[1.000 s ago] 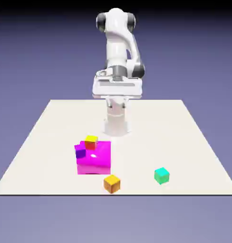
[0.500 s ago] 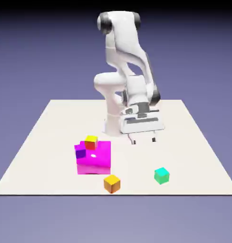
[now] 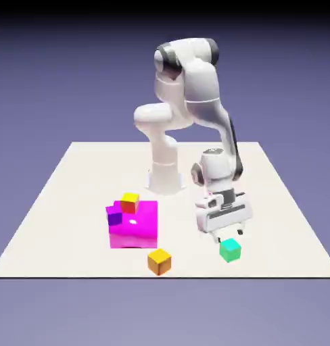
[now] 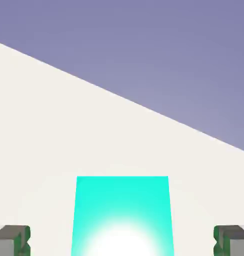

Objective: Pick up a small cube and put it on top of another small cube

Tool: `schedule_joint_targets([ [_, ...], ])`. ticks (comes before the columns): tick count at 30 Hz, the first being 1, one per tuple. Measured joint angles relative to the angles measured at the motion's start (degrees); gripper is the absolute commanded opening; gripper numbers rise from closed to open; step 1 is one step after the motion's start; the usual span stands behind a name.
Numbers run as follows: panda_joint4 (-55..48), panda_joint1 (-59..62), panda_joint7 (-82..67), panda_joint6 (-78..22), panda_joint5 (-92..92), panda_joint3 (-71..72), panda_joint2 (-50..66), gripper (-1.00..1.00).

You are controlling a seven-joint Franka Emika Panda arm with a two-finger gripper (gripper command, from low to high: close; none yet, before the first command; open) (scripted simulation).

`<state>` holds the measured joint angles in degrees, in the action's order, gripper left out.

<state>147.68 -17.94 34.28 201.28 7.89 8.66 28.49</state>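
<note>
We see the tool (image 3: 230, 236), its fingers spread wide and gripping nothing, above the teal cube (image 3: 230, 250) on the counter (image 3: 188, 260).

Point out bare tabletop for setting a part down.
Bare: the cream tabletop between the magenta block and orange cube on one side and the teal-green cube on the other; also the exterior view's far left. Crowded: around the magenta block, and under the open fingers.

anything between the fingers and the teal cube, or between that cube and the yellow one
Nothing visible stands between the open fingers and the teal cube. Toward the yellow-topped cube, the magenta block rises in the way, so the teal cube probably needs lifting first.
</note>
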Motion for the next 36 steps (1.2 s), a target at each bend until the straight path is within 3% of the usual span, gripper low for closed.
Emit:
schedule_joint_targets([
  [1, -1.16, -0.24, -0.15, 0.93, 0.00, -0.25, 2.07, 0.00],
  [2, -2.24, -0.46, -0.29, 1.80, 0.00, -0.48, 4.03, -1.00],
  [11, 5.80, 1.20, 0.68, -4.75, -0.09, 1.12, -10.49, -1.00],
  [36, 16.74, 9.79, -54.46, -54.37, -12.11, -46.52, -62.40, -1.00],
])
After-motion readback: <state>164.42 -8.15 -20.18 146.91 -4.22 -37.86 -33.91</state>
